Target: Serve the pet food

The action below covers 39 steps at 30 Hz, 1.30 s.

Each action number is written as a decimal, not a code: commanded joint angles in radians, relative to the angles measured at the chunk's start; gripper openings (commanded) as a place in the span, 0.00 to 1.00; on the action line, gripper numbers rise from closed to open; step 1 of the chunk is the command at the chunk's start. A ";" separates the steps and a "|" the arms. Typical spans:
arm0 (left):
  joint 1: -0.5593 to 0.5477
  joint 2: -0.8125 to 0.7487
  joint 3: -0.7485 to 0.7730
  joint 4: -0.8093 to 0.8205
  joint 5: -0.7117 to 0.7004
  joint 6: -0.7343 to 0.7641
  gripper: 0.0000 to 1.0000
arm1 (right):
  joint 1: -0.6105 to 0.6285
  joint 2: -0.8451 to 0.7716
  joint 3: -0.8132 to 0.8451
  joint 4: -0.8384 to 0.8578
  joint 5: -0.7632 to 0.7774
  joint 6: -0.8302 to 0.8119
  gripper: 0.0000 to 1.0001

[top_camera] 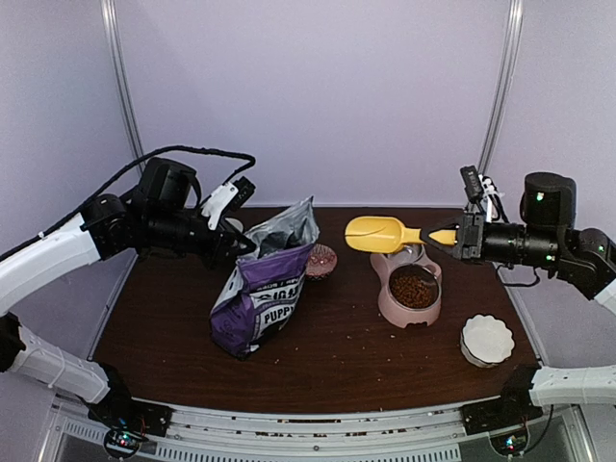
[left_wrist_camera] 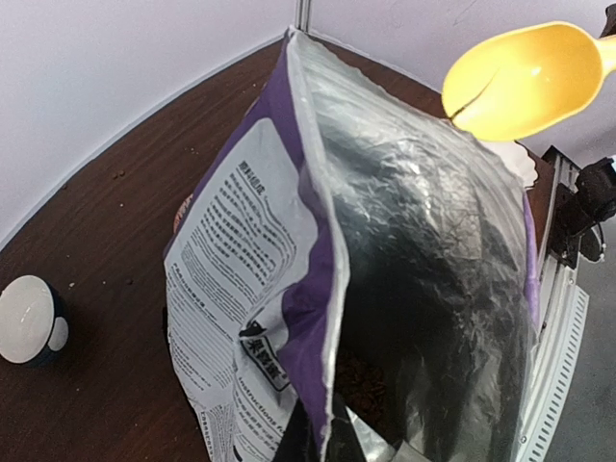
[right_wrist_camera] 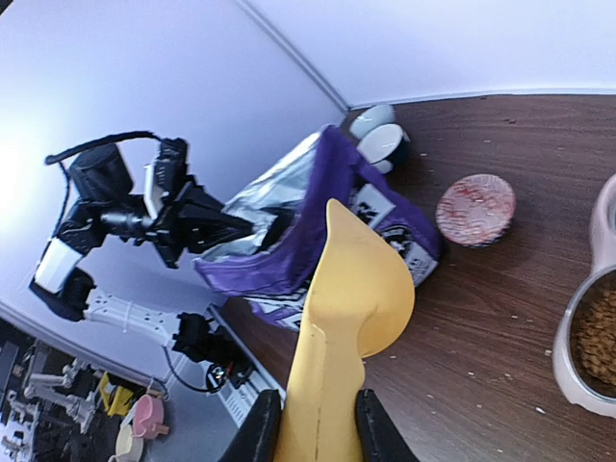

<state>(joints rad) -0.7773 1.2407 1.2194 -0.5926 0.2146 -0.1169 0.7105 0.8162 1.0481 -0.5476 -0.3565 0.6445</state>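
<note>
Two grips: left gripper (top_camera: 237,246) closed, seemingly pinching the purple bag's (top_camera: 265,289) rim; right gripper (right_wrist_camera: 318,423) clamped on the yellow scoop's (top_camera: 377,234) handle. Pet food (top_camera: 414,287) sits in the pink feeder (top_camera: 397,310) near the tabletop's (top_camera: 337,358) right edge.

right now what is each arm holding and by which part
The right gripper holds the yellow scoop by its handle end. The left gripper pinches the purple bag at its open top rim.

A yellow scoop (top_camera: 377,234) sits between the right jaws, pink feeder (top_camera: 389,306) below; a purple bag (top_camera: 265,294) touches the left jaws.
</note>
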 commanded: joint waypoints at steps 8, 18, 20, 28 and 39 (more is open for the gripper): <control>-0.058 0.006 -0.012 0.001 0.024 0.071 0.00 | 0.233 0.170 0.121 0.252 -0.009 -0.015 0.14; -0.096 -0.005 -0.017 0.002 -0.032 0.081 0.00 | 0.270 0.263 0.226 0.145 0.053 -0.066 0.14; -0.097 -0.009 -0.018 0.002 -0.047 0.077 0.00 | 0.289 0.287 0.244 0.074 0.091 -0.079 0.14; -0.102 -0.014 -0.024 0.013 -0.075 0.059 0.00 | 0.337 0.344 0.264 -0.168 0.287 -0.082 0.14; -0.189 -0.001 -0.030 0.162 0.127 -0.058 0.00 | 0.435 0.641 0.332 -0.177 0.482 -0.023 0.13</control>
<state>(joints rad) -0.9470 1.2423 1.1946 -0.5484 0.1970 -0.1028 1.1309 1.3880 1.4147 -0.7177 -0.0128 0.5835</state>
